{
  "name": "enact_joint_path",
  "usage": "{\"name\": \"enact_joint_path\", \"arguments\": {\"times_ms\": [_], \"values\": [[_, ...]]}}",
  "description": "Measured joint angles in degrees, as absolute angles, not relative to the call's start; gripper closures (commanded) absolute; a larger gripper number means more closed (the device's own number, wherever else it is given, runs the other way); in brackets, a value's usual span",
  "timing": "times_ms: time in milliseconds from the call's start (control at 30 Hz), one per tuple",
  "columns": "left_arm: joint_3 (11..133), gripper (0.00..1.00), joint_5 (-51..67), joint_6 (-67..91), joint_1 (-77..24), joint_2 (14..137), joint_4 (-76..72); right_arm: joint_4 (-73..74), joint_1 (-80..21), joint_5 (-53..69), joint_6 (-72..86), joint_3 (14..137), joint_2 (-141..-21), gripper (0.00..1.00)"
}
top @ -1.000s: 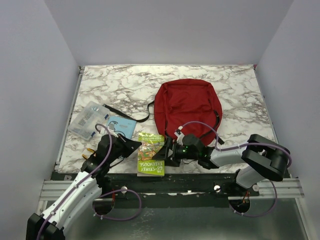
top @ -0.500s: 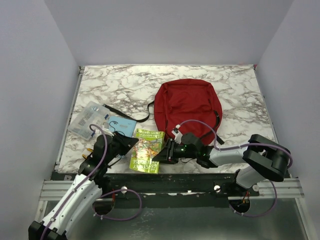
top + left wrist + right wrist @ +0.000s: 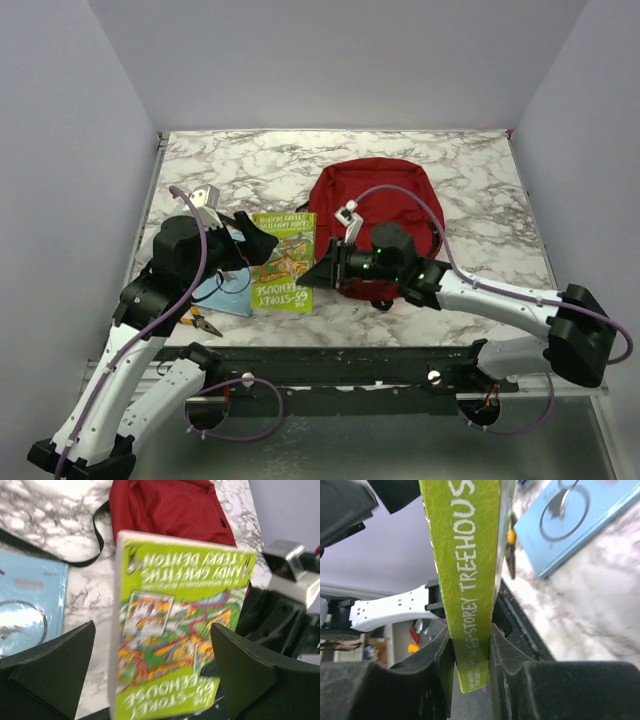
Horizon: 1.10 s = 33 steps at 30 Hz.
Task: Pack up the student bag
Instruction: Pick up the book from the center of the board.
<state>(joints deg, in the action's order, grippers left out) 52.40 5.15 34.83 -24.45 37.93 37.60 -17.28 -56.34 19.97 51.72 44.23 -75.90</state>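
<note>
Student bag (image 3: pixel 375 212), dark red with black straps, lies flat on the desk (image 3: pixel 250 160) in the centre right of the top view, its rounded end toward the upper edge. The right claw (image 3: pixel 318 272) sits just at the bag's lower-left edge, reaching left away from it, and is clamped on the spine of a bright green book (image 3: pixel 282 262). The right wrist view shows both fingers (image 3: pixel 436 672) pressed against the spine. The book is held up off the desk, just left of the bag. The left claw (image 3: pixel 255 240) faces the book from the left with its jaws wide apart. In its wrist view the cover sits between the two fingers (image 3: pixel 52 667), and the bag fills the upper middle beyond the book. A pale blue notebook (image 3: pixel 215 297) lies on the desk at lower left, with orange-handled pliers (image 3: pixel 203 322) just below it. The desk is white marble with grey veining, closed in by plain pale grey walls (image 3: pixel 340 60) on three sides.
</note>
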Motion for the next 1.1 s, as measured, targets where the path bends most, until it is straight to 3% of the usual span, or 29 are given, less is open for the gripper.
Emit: {"name": "enact_joint_path", "arguments": {"times_ms": [233,400,633,967,1100], "values": [[64.4,0.02,10.7,27.3,-22.2,44.9,39.3,-6.5,-40.6,29.9,41.3,49.5,-69.1,1.0],[67.2,0.02,23.3,27.5,-18.9,49.8,34.5,-3.4,-38.3,39.1,38.9,49.7,-65.5,1.0],[60.0,0.02,44.9,37.0,-16.4,52.5,18.4,-2.4,-38.5,48.2,38.1,54.9,-61.7,1.0],[47.1,0.02,55.9,58.4,-17.8,44.2,-9.2,-9.1,-38.4,58.3,43.2,60.5,-61.4,1.0],[46.7,0.15,58.6,65.1,-18.9,44.1,-16.3,-13.8,-38.3,61.6,47.0,60.8,-63.0,1.0]]}}
